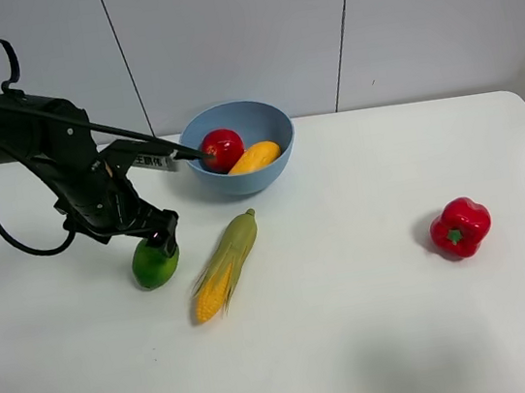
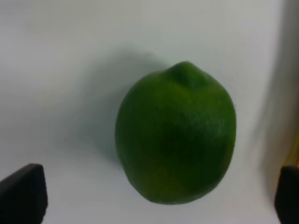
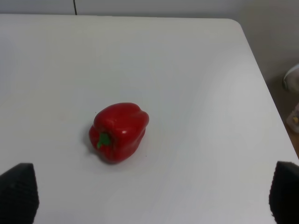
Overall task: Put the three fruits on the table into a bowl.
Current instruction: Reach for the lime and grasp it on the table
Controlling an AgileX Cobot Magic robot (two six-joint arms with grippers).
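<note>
White table (image 1: 380, 336) holds corn (image 1: 225, 265) beside lime (image 1: 155, 265), pepper (image 1: 461, 227) apart.

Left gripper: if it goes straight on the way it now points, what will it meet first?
Most likely the lime. It lies on the table right ahead of the left gripper, in line with the gap between its open jaws. How far off it is, I cannot tell.

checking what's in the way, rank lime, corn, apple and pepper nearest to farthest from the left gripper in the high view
1. lime, directly under the left gripper
2. corn, just right of the lime
3. apple, in the bowl at the back
4. pepper, far off on the right side
</note>
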